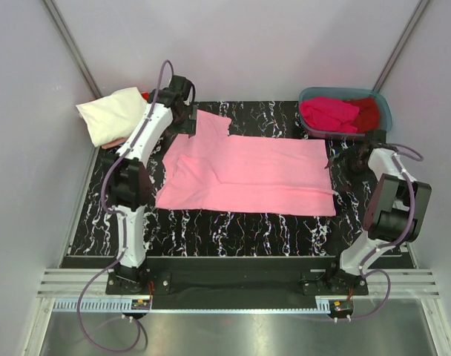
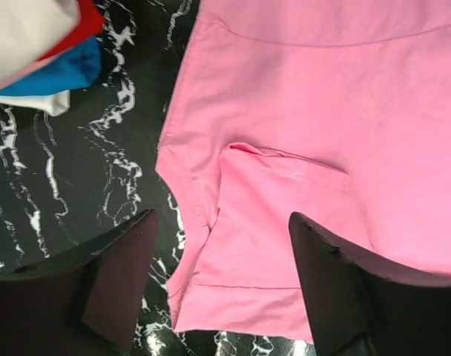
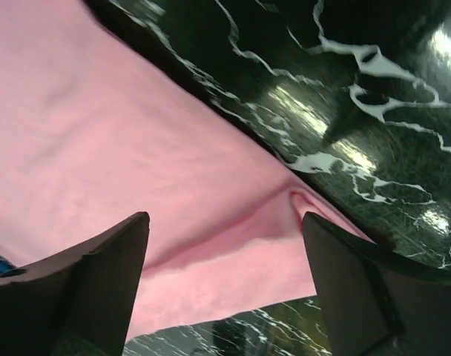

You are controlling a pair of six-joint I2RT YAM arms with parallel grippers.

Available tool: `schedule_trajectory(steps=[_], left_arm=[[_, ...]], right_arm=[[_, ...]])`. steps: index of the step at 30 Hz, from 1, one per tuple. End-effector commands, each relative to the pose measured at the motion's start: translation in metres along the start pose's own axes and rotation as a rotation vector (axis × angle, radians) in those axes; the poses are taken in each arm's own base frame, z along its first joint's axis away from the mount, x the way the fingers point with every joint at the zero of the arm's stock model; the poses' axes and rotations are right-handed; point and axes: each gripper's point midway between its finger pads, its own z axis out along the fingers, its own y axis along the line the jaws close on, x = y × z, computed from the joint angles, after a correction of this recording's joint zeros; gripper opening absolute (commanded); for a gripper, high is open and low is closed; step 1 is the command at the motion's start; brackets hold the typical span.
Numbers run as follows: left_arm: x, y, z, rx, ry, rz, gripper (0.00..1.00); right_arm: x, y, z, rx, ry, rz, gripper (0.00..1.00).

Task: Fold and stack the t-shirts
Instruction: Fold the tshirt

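Note:
A light pink t-shirt [image 1: 248, 172] lies partly folded on the black marbled table [image 1: 233, 230]. My left gripper [image 1: 190, 119] is open and empty just left of its far left sleeve [image 2: 248, 274]. My right gripper [image 1: 337, 158] is open and empty over the middle of the shirt's right edge. A folded stack topped by a cream-white shirt [image 1: 110, 113] sits at the far left; its blue layer [image 2: 55, 74] and red layer [image 2: 88, 26] show in the left wrist view. Magenta [image 1: 328, 113] and dark red [image 1: 368, 111] shirts lie in the tub.
The grey-blue plastic tub [image 1: 381, 100] stands at the far right corner of the table, just behind my right gripper. Grey walls close in on both sides and the back.

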Motion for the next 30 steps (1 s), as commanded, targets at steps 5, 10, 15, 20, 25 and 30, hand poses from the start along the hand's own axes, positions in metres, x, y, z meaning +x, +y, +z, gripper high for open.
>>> schedule_trajectory(steps=[5, 10, 15, 20, 25, 30], left_arm=[[0.000, 0.032, -0.132, 0.040, -0.239, -0.190, 0.84], [0.076, 0.020, -0.137, 0.185, -0.219, -0.364, 0.86], [0.169, 0.006, -0.094, 0.252, -0.087, -0.500, 0.87], [0.197, 0.009, -0.075, 0.287, -0.114, -0.646, 0.89], [0.211, 0.020, -0.053, 0.260, -0.125, -0.705, 0.90], [0.220, 0.031, -0.033, 0.228, -0.118, -0.750, 0.90]], right_arm=[[-0.027, 0.040, -0.075, -0.152, -0.142, -0.063, 0.97], [0.013, 0.011, -0.080, -0.172, -0.117, -0.071, 1.00], [0.065, -0.022, -0.054, -0.173, 0.023, -0.066, 0.96], [0.081, -0.034, -0.041, -0.202, 0.035, -0.052, 0.93], [0.081, -0.048, -0.015, -0.154, 0.145, 0.010, 0.85], [0.073, -0.064, -0.006, -0.110, 0.123, 0.037, 0.73]])
